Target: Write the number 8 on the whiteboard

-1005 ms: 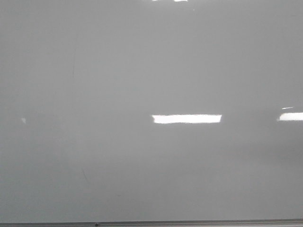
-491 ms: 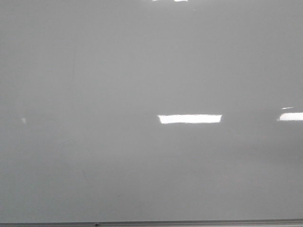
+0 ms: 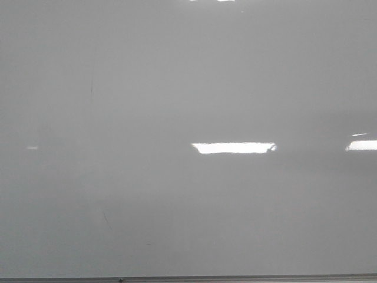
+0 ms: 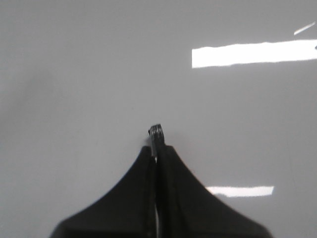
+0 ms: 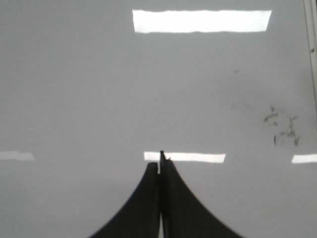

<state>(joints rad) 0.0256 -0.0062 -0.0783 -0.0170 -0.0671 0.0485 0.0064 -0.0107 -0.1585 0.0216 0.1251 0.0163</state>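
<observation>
In the left wrist view, the left pincer (image 4: 157,148) has its two black fingers pressed flat together over the whiteboard (image 4: 89,74), a small dark hooked tip (image 4: 156,131) poking out beyond them. Whether that tip is a separate thing pinched between the fingers or part of the pincer itself cannot be told. In the right wrist view, the right pincer (image 5: 160,166) is likewise closed tight, finger against finger, with only a thin dark sliver showing at the seam, and nothing identifiable is held.

The whiteboard (image 3: 177,88) fills the front view — glossy, pale grey, with bright rectangular light reflections (image 3: 232,148) across its middle. Its thin grey frame (image 3: 235,277) runs along the lower edge there, and neither arm shows in that view. In the right wrist view the frame (image 5: 311,39) appears as a grey strip at the board's edge, and near it sits a patch of faint dark smudges (image 5: 283,129), broken specks that form no readable character.

No drawn figure 8 can be made out on the board in any view; a few thin faint scratch marks (image 3: 92,85) are all that cross the surface in the front view. No labels or brand marks can be read.
</observation>
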